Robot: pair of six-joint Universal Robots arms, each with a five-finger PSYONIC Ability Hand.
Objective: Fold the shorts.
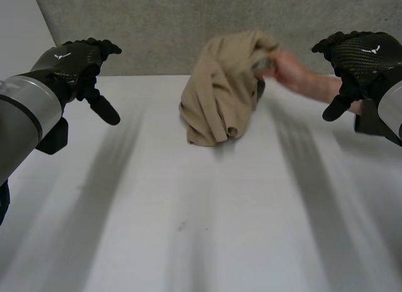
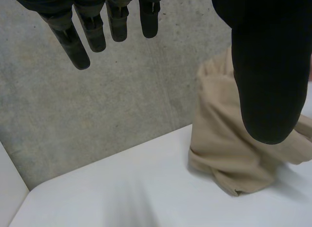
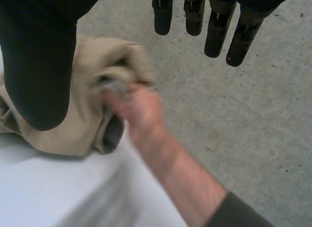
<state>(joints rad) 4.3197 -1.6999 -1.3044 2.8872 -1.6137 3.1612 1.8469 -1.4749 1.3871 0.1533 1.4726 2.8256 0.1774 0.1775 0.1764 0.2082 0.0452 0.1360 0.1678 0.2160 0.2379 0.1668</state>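
1. The tan shorts (image 1: 220, 91) are seen bunched in a crumpled heap on the far part of the white table (image 1: 201, 229). Their upper end is lifted and gripped by a person's hand (image 1: 290, 69), which reaches in from the right of the shorts.
2. The left hand (image 1: 78, 66) is held in the air well to the left of the shorts, fingers straight and spread, with nothing in them.
3. The right hand (image 1: 358, 59) is held up well to the right of the shorts, beyond the person's hand, fingers likewise loose and apart, with nothing grasped.
4. The cloth is judged light, soft and limp: it can be expected to sag and drape when lifted, and it is not fragile.
5. Neither waistband nor leg hems can be told apart in the heap. A hold is probably best taken at two outer corners, pinched between thumb and fingers, so that the shorts can be spread flat first.
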